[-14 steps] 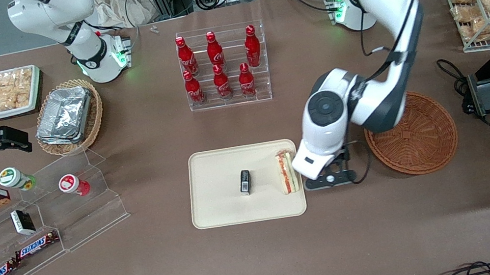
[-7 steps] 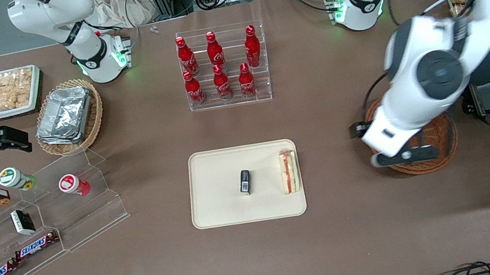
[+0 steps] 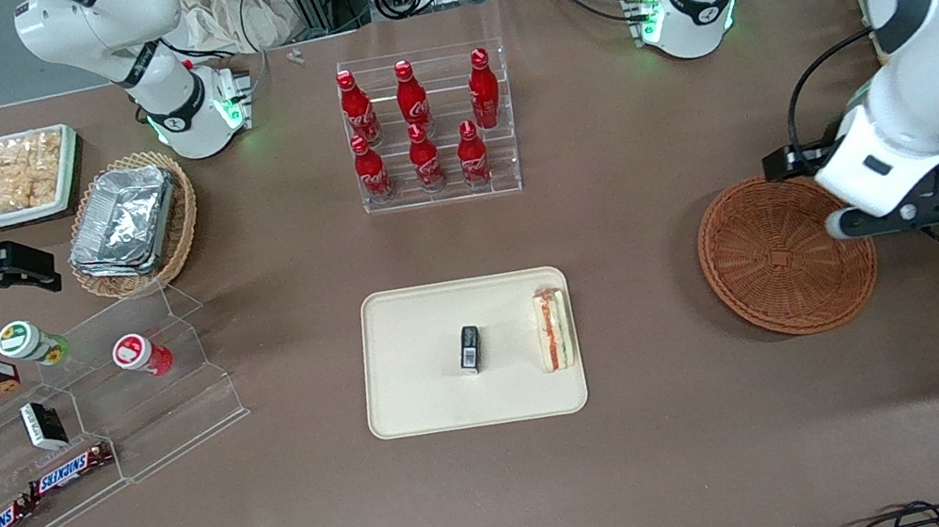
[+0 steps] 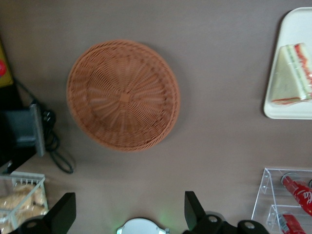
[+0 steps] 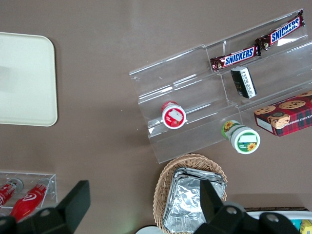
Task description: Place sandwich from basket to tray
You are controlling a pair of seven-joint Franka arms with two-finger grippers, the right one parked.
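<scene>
Brown table | sandwich on tray | gripper gaping above basket (wrist view only)

Woven wicker basket, smooth matt tray, matt black gripper apart.

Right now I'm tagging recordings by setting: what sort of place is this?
Probably a robotics lab staged as a snack counter: cola bottles in a clear rack, Snickers bars, cable-strewn equipment racks. The open gripper hangs above the basket.
</scene>
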